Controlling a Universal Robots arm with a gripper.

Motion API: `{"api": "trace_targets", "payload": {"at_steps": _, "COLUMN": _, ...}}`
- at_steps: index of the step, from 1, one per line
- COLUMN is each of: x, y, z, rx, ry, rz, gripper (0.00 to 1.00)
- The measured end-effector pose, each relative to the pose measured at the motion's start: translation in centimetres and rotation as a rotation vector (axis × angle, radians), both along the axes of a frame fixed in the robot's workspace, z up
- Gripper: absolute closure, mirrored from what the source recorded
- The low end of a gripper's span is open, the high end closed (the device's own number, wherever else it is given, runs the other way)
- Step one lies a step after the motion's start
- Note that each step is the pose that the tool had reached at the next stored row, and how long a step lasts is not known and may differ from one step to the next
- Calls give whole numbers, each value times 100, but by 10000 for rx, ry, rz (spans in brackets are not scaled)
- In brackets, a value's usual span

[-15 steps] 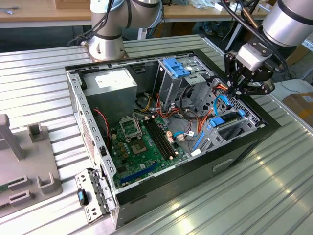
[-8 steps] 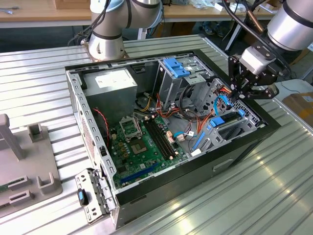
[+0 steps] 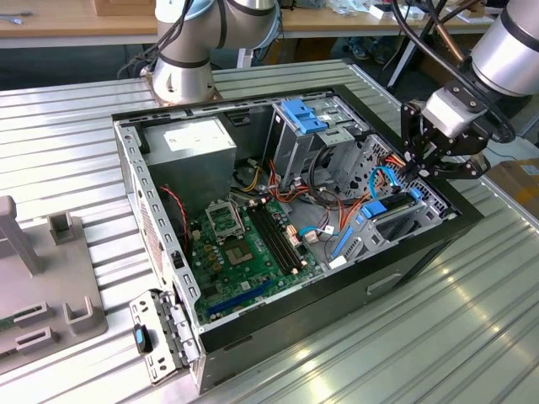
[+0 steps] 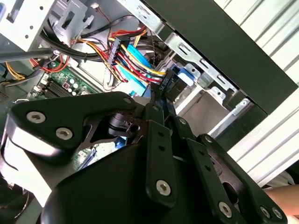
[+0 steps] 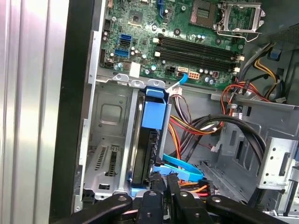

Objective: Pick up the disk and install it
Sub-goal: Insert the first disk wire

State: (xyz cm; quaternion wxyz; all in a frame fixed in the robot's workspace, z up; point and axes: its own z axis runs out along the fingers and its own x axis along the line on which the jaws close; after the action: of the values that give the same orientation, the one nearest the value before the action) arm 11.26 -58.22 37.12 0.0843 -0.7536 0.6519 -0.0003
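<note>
On ribbed metal table [image 3: 472, 337] | open case [image 3: 404, 269] | tool [image 3: 418, 172] narrow over disk [image 5: 152, 140]

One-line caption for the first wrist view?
Gripper poised at the end of the blue-framed disk standing on edge in its bay, beside the motherboard.

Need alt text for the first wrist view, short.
The disk, in its blue carrier, stands on edge in the metal drive bay of an open computer case, with the black end effector at its near end. Beyond lie the green motherboard and bundled cables.
</note>
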Motion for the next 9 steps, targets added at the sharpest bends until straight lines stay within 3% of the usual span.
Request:
{"api": "trace_targets", "payload": {"at_steps": 4, "x": -165, "y": -9, "z": -5, "rx": 10, "ry": 0, "rz": -9, "gripper": 84}}
{"api": "trace_targets", "payload": {"at_steps": 9, "x": -181, "y": -13, "z": -2, "rx": 10, "ry": 1, "rz": -46, "gripper": 84}}
